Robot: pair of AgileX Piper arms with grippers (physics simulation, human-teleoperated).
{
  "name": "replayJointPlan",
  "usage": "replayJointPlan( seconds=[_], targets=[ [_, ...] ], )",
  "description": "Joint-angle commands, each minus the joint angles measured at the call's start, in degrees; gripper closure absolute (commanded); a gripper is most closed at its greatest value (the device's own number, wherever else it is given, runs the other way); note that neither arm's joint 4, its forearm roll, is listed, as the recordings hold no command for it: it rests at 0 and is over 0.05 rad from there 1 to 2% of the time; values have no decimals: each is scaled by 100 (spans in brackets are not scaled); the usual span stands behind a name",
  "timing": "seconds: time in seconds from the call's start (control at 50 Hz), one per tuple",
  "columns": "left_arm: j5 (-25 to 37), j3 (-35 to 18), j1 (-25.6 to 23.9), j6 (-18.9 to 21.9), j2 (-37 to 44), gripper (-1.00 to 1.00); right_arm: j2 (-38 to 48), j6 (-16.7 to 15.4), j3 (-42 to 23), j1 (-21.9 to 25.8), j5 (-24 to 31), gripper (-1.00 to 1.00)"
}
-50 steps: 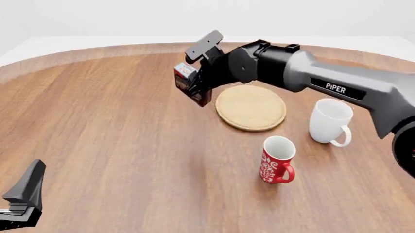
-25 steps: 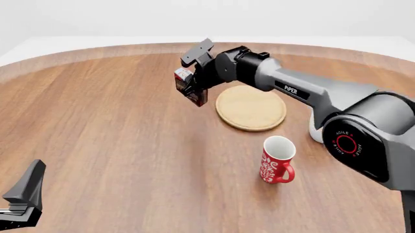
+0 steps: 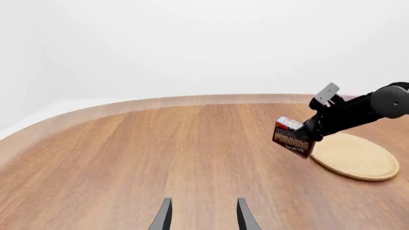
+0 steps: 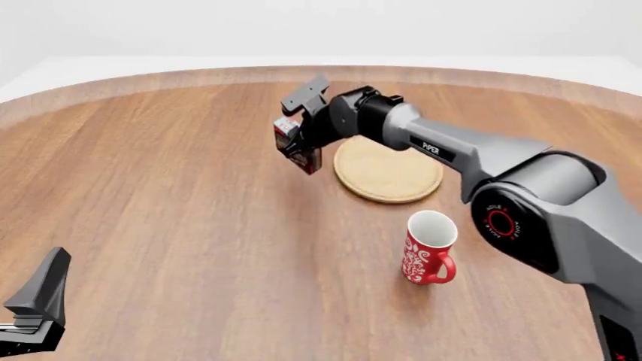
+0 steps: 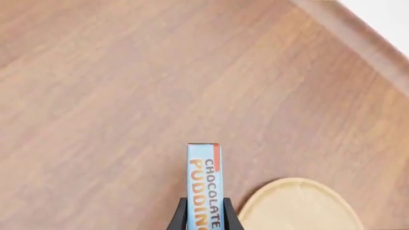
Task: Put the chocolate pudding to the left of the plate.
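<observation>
Holding the chocolate pudding (image 4: 297, 146) tilted, just left of the plate (image 4: 389, 170), right gripper (image 4: 304, 138) clamps it. Level, lower gently, then release. Left gripper (image 3: 203, 216) idles open.

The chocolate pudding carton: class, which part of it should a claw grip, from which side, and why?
Grip the chocolate pudding across its two broad flat faces, near one narrow end, coming in along the box's length. The carton is thin, so those faces sit close enough for the fingers. The right claw holds it this way now, beside the plate.
</observation>
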Motion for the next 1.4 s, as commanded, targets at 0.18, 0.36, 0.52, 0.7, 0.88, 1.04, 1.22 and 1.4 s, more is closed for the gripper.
replayJointPlan(
  seconds=[0.18, 0.36, 0.52, 0.7, 0.88, 1.04, 1.22, 1.4],
  targets=[
    [0, 0, 0, 0, 0, -100, 260, 229, 23, -61, -179, 100],
    [0, 0, 0, 0, 0, -100, 454, 247, -98, -71, -179, 100],
    [0, 0, 0, 0, 0, -100, 597, 275, -167, -54, -214, 100],
    [0, 0, 0, 0, 0, -100, 723, 299, -227, -62, -233, 100],
    [0, 0, 0, 0, 0, -100, 793, 256, -236, -52, -202, -100],
    [0, 0, 0, 0, 0, -100, 819, 235, -318, -102, -149, -100],
    [0, 0, 0, 0, 0, -100, 680, 202, -82, -96, -216, -100],
    [0, 0, 0, 0, 0, -100, 588, 209, 105, -67, -329, -100]
  ],
)
